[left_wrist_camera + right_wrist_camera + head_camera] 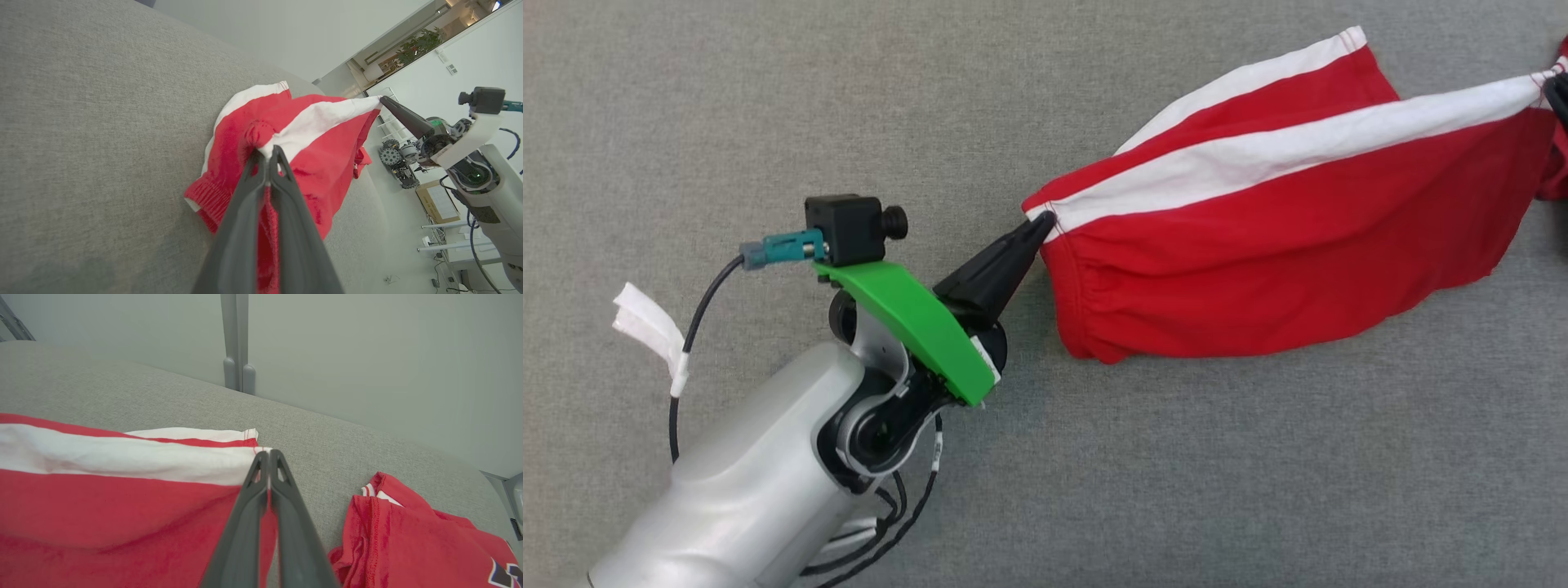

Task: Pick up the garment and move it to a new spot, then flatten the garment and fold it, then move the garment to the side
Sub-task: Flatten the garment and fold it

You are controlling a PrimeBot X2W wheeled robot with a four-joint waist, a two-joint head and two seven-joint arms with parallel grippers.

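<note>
We hold the garment [1282, 245] taut over the right side of the grey surface [768, 98]; our left gripper [1044, 220] is clamped on its left striped corner; our right gripper [269, 454] is pinched shut on the far right hem; we judge the stretch readies it for laying flat.

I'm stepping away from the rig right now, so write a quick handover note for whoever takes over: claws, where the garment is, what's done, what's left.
Left claw: shut on the red shorts at the white stripe by the waistband.
Right claw: shut on the stripe's hem corner.
Shorts: stretched between both claws over the grey surface; a second red garment lies beside the right claw.
Done: pickup; whether this is the new spot, cannot tell.
Left: lay flat, fold, move aside.
</note>
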